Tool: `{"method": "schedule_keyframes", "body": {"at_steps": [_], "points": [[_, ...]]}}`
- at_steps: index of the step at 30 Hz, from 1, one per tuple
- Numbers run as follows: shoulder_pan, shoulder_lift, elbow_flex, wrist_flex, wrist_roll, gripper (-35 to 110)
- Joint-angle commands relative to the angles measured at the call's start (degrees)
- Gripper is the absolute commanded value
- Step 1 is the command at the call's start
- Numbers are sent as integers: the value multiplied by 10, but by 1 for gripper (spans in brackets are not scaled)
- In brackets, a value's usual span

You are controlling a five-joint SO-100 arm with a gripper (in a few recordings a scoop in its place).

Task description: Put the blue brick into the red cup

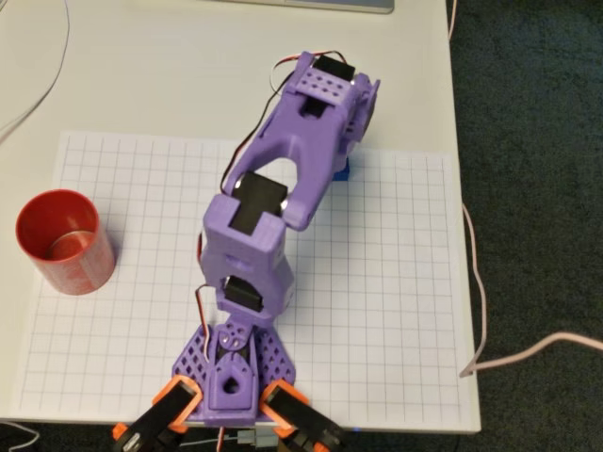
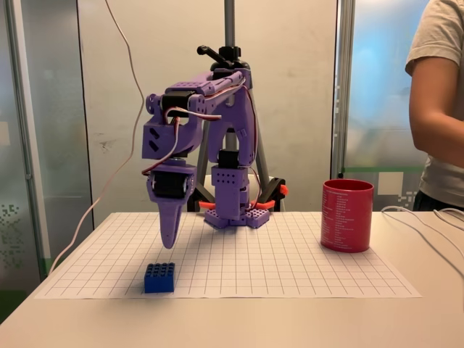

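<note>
The blue brick (image 2: 159, 278) lies on the white grid sheet near its front left corner in the fixed view. From overhead only a sliver of the blue brick (image 1: 347, 171) peeks out beside the purple arm. My gripper (image 2: 168, 241) points straight down, its tip a little above the brick and slightly to its right. The fingers taper to one point with no gap showing and hold nothing. The red cup (image 2: 347, 215) stands upright on the sheet's right side, far from the brick; in the overhead view the red cup (image 1: 64, 241) is at the left edge.
A person (image 2: 439, 101) stands behind the table at the right in the fixed view. White cables (image 1: 513, 353) trail off the table's right edge. A tripod (image 2: 230, 43) rises behind the arm's base (image 1: 231, 363).
</note>
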Motion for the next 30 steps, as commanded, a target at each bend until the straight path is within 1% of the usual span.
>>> {"method": "schedule_keyframes", "body": {"at_steps": [1,3,9,12,24,26,27,29,30], "points": [[15,33,-36,32,-16,54],[11,28,-40,40,-24,53],[7,-24,-28,4,-26,52],[0,-44,-33,-4,-31,49],[24,-88,-33,-76,-95,47],[25,-92,-37,-78,-114,38],[24,-96,-40,-79,-122,30],[16,-106,-46,-79,-150,0],[15,-109,-47,-79,-145,0]]}}
